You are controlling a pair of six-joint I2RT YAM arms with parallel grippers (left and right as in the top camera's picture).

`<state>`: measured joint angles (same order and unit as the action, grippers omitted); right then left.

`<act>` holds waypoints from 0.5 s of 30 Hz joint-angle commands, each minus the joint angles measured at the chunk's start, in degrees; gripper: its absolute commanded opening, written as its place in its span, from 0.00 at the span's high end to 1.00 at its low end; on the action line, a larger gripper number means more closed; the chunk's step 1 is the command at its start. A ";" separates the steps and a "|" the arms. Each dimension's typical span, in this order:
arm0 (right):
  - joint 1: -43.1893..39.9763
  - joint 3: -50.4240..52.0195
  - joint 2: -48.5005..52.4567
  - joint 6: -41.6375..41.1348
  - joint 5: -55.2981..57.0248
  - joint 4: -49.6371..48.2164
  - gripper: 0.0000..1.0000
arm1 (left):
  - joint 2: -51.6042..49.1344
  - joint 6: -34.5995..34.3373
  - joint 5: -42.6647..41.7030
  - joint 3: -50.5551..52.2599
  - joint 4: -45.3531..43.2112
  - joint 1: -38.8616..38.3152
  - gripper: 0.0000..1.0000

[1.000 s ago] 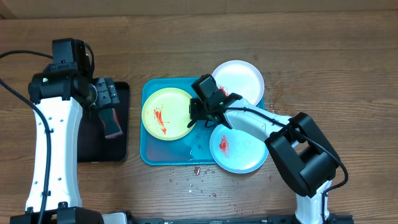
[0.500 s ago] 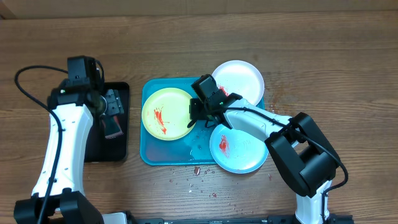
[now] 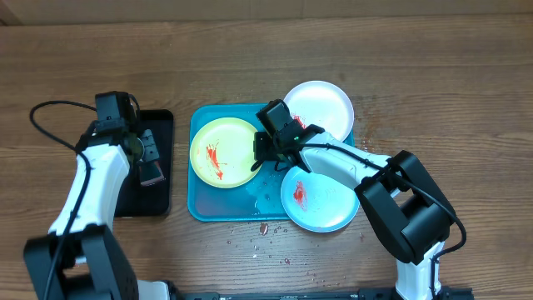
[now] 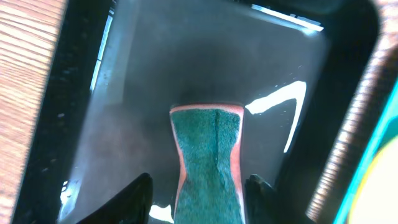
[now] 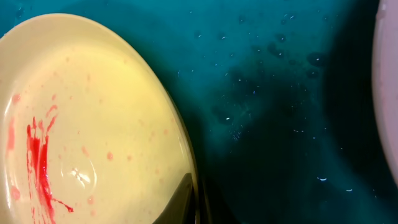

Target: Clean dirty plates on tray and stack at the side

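A red-smeared yellow-green plate (image 3: 221,152) lies in the turquoise tray (image 3: 218,208), and two white plates (image 3: 321,107) overlap the tray's right rim. The right pincer (image 3: 265,152) sits at the yellow-green plate's edge; I cannot tell whether it grips. The left pincer (image 4: 199,190), half open and closing, straddles a sponge (image 4: 208,155) in the black tray (image 4: 124,74).

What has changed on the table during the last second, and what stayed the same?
The left arm's wrist drew back toward the robot's base; the left gripper came down, jaws closing, over the sponge in the black tray. Nothing was grasped or released. The right gripper stayed at the yellow-green plate's rim; the white plates and the tray did not move.
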<state>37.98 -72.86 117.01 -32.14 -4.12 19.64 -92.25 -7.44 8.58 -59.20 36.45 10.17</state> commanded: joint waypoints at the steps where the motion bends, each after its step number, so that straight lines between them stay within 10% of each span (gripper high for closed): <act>1: 0.59 0.26 1.77 0.66 0.00 1.25 0.96 | -4.44 0.50 -0.85 0.59 0.17 0.09 0.55; 10: 0.59 0.26 1.77 0.66 0.00 1.64 0.96 | -9.64 -1.29 -3.56 0.59 0.39 0.15 0.52; 15: 0.59 0.26 1.77 0.66 0.00 1.68 0.96 | -11.26 -1.11 -3.74 0.59 -0.31 0.15 0.70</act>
<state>38.00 -72.97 117.01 -32.12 -4.23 20.18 -101.95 -8.84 6.17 -58.85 36.49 10.17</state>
